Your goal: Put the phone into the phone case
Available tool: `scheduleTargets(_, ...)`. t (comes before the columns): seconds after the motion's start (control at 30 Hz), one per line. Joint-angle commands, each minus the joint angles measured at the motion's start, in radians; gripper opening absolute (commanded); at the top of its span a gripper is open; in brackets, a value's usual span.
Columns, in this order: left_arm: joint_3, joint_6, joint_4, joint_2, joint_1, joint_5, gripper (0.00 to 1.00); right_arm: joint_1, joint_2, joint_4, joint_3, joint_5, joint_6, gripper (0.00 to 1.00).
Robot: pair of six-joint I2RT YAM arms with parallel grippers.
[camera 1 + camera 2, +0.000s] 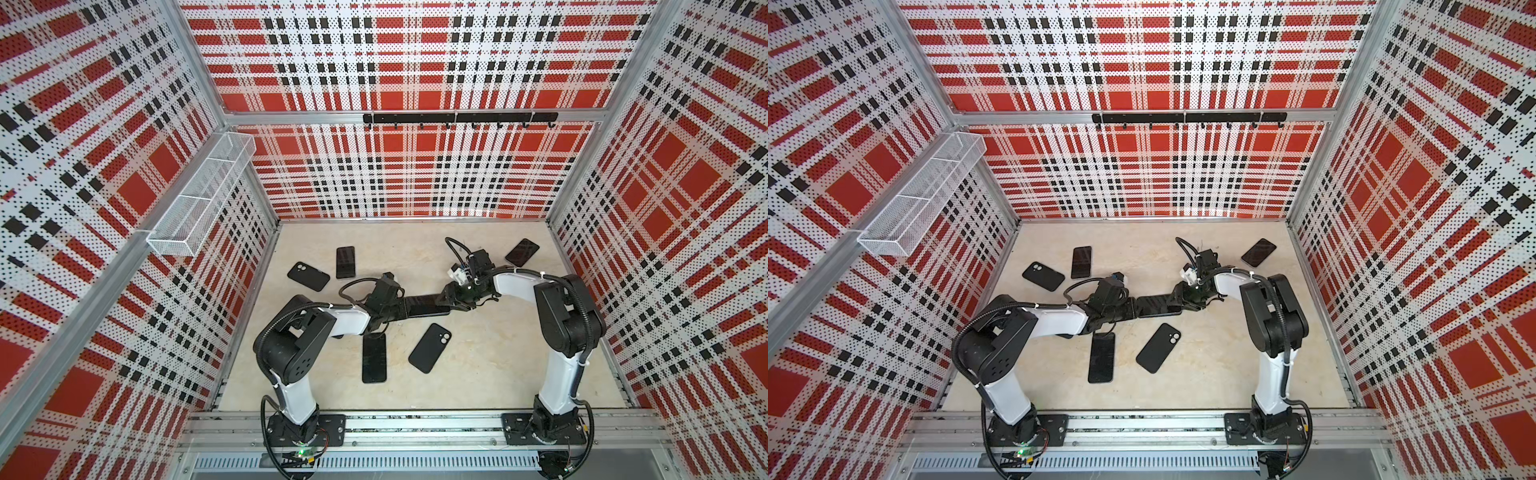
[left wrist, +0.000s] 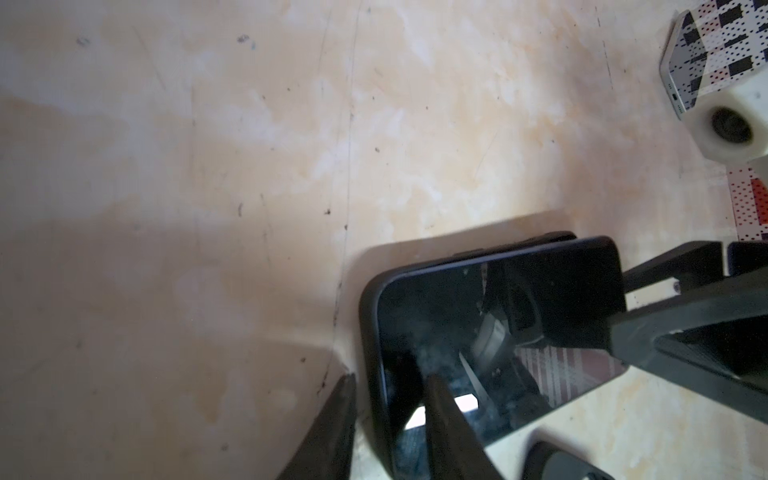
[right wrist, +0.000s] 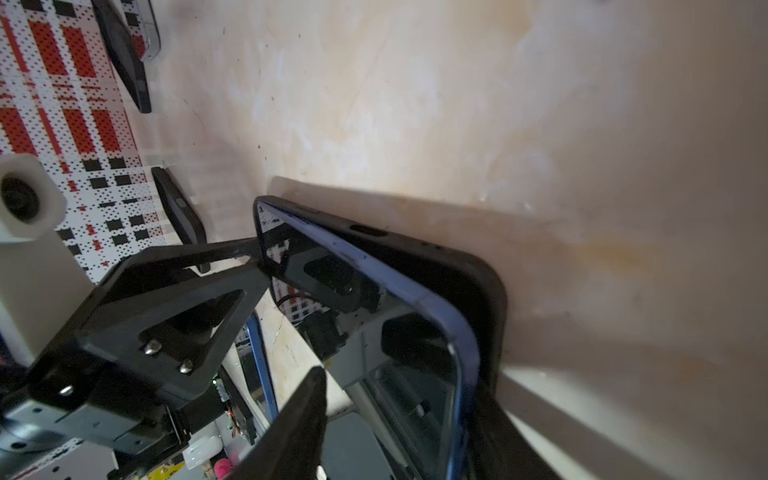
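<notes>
A blue-edged phone [image 1: 424, 306] [image 1: 1156, 305] with a dark screen [image 2: 478, 311] rests on the table's middle, between my two grippers. It sits in a black phone case [image 2: 370, 332]. At the right end its blue rim [image 3: 419, 286] stands proud of the case [image 3: 457, 266]. My left gripper [image 2: 390, 380] [image 1: 401, 309] is part open at the left end, with one finger on the screen and the other behind the case. At the other end my right gripper [image 3: 403, 382] [image 1: 451, 301] is open, one finger behind the case and the other well off the screen.
Three bare phones lie on the beige table [image 1: 498, 374]: back left [image 1: 345, 262], back right [image 1: 522, 252] and front [image 1: 374, 357]. Two black cases lie camera-cutout up, at the left [image 1: 308, 276] and below the blue-edged phone [image 1: 430, 348]. A wire basket [image 1: 199, 195] hangs on the left wall.
</notes>
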Motion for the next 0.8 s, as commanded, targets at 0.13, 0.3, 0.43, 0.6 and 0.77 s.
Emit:
scheduleTargets(0.13, -0.002, 0.012, -0.092, 0.066, -0.006, -0.009, 0.3, 0.009, -0.044, -0.114, 0.042, 0.123, -0.056, 0.63)
scheduleTargets(0.3, 0.001, 0.015, -0.082, 0.071, -0.008, 0.005, 0.28, 0.009, -0.071, -0.138, 0.055, 0.157, -0.061, 0.65)
scheduleTargets(0.43, -0.007, 0.001, -0.03, 0.072, -0.011, 0.05, 0.28, 0.009, -0.075, -0.123, 0.049, 0.12, -0.056, 0.64)
scheduleTargets(0.6, 0.011, 0.007, -0.051, 0.089, -0.022, 0.036, 0.27, 0.011, -0.069, -0.135, 0.058, 0.129, -0.059, 0.63)
scheduleTargets(0.77, 0.014, 0.012, -0.067, 0.092, -0.021, 0.025, 0.25, 0.012, -0.093, -0.223, 0.108, 0.238, -0.086, 0.63)
